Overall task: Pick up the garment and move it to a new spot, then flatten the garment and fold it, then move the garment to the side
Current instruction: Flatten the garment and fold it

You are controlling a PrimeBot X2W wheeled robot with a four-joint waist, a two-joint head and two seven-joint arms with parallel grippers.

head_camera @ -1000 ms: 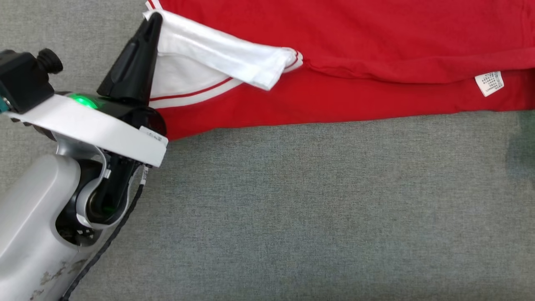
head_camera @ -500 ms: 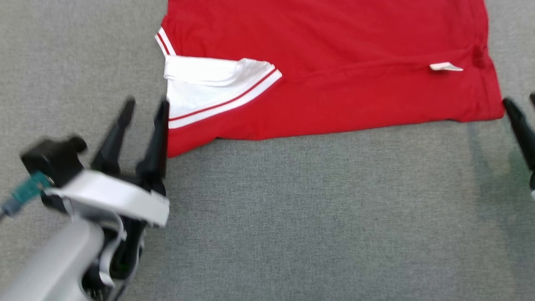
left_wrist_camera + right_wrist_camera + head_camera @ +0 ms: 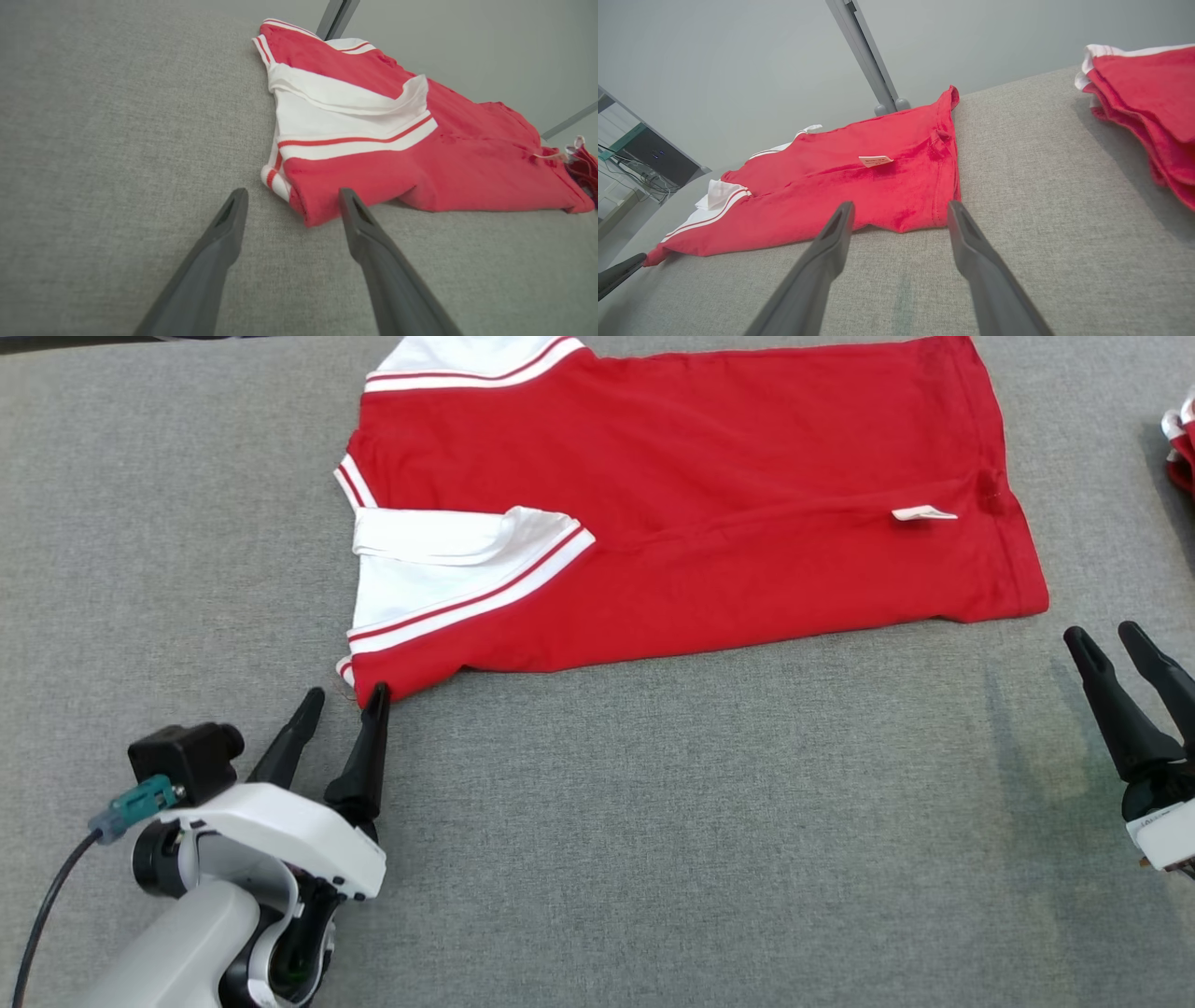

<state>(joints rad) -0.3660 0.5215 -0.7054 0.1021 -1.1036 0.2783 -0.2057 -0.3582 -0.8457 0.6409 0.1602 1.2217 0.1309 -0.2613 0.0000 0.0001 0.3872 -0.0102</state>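
looking down from the head, we see the red garment (image 3: 709, 504) with white striped trim lying flat on the grey counter (image 3: 653, 859), toward the far side. the left gripper (image 3: 346, 692) sits just beside its near left corner, jaws open and empty. the right gripper (image 3: 1101, 630) waits near the near right corner, apart from the cloth, jaws open too. from the left wrist, we find the left gripper (image 3: 293, 192) with fingers spread either side of the garment's (image 3: 397, 177) red corner. from the right wrist, the right gripper (image 3: 900, 204) stands parted before the hem of the garment (image 3: 878, 186), a white label (image 3: 875, 161) on top, and a stack of folded red clothes (image 3: 1148, 93) lies to the right.
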